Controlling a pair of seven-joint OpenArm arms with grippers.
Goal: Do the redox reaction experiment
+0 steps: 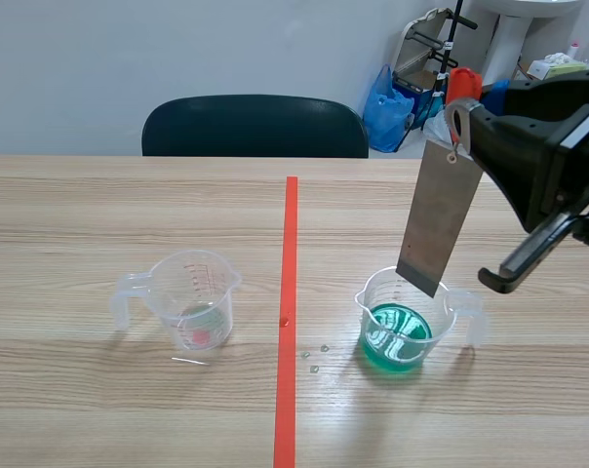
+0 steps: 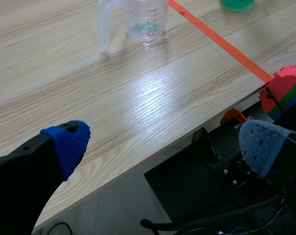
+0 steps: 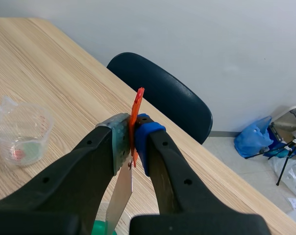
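**Strip poised over the green solution.** On the wooden table (image 1: pixel 99 205), the redox experiment looks to be at the dipping step. The right gripper (image 1: pixel 458 132) hangs a grey metal strip (image 1: pixel 439 219) over the beaker of green liquid (image 1: pixel 404 327). The strip's lower end is at the beaker's mouth and, as far as can be told, above the liquid.

Done well, the strip would go straight down through the middle of the beaker, clear of rim and handle. It should go slowly enough not to tip the light plastic or splash.

The right arm is raised above the beaker, on the robot's right of it. Its fingers are clenched on an orange clip at the strip's top end. The left gripper (image 2: pixel 166 144) hangs released off the table's near edge, well apart from the beaker. A second beaker (image 1: pixel 192 297), nearly empty, stands across the tape line (image 1: pixel 289 292) from the green one.
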